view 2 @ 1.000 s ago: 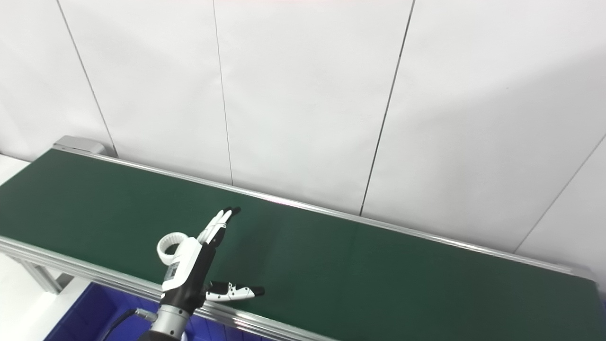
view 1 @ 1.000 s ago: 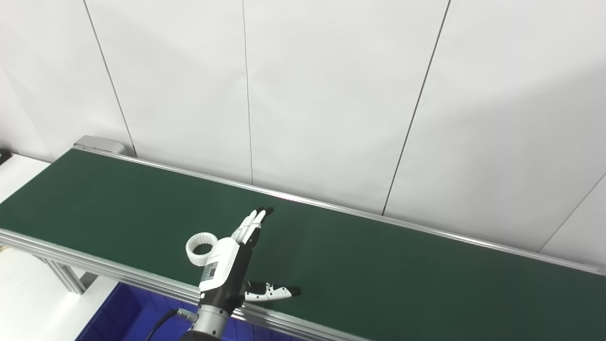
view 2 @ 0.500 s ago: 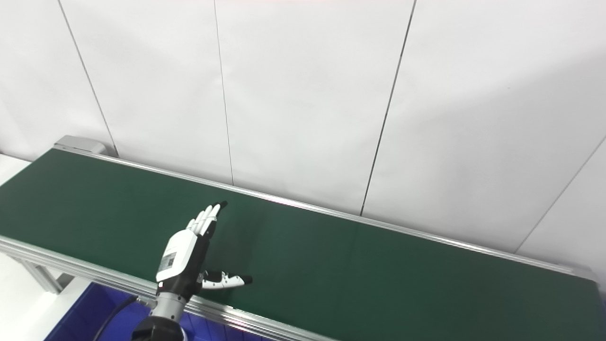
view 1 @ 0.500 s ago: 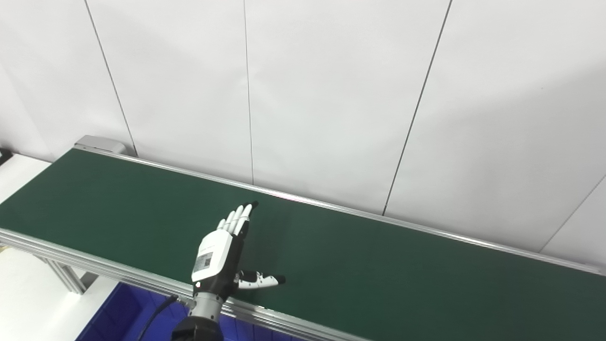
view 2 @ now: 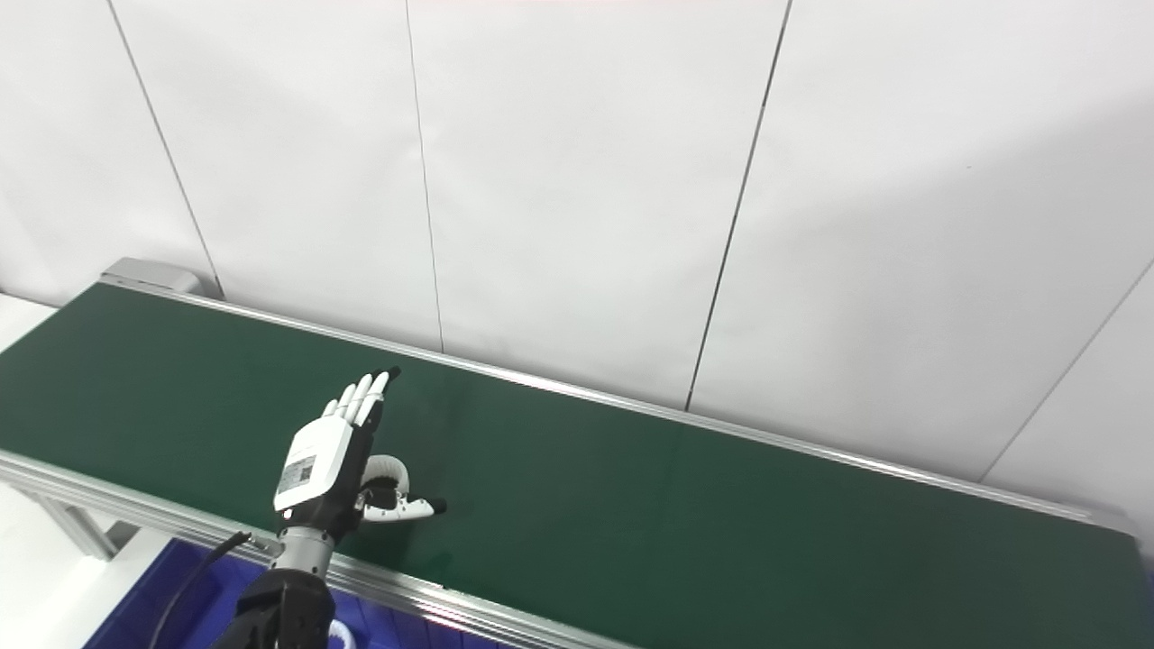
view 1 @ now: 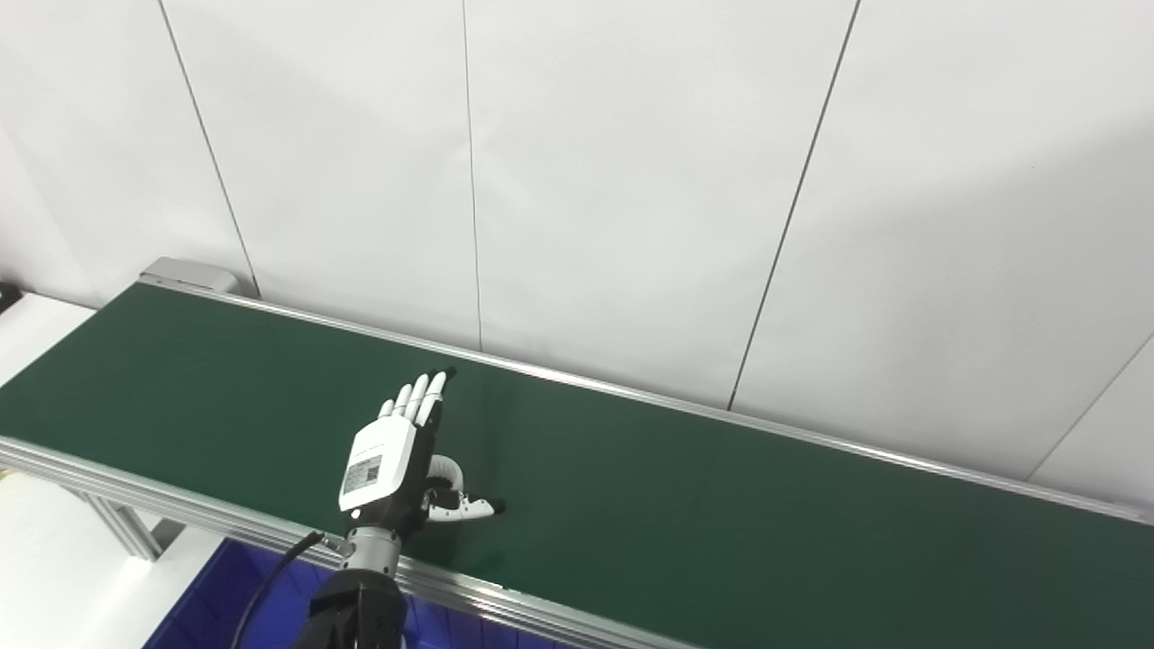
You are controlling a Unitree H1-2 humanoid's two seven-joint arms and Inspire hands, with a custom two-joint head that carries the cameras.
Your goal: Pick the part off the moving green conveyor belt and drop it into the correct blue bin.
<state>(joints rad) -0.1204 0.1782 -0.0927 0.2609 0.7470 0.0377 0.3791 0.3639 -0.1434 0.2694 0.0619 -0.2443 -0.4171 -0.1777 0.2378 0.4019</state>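
Observation:
A white ring part (view 1: 449,469) lies on the green conveyor belt (view 1: 721,523), mostly hidden behind my left hand (view 1: 388,464). Only its right arc shows, between the palm and the thumb (view 1: 473,509). The hand is open: its fingers (view 2: 361,397) point straight toward the wall and the thumb sticks out to the right, just in front of the ring. The hand hovers over the near half of the belt, and I cannot tell whether it touches the ring. My right hand is out of sight.
A blue bin (view 1: 216,604) sits below the belt's near aluminium rail (view 1: 541,608), at the bottom left. Something small and white (view 2: 339,635) shows in it beside the forearm. A white wall stands right behind the belt's far rail (view 1: 631,397).
The left hand has slid left and slightly farther over the belt. The ring, left of the hand a second ago and hidden half a second ago, now peeks out by the thumb.

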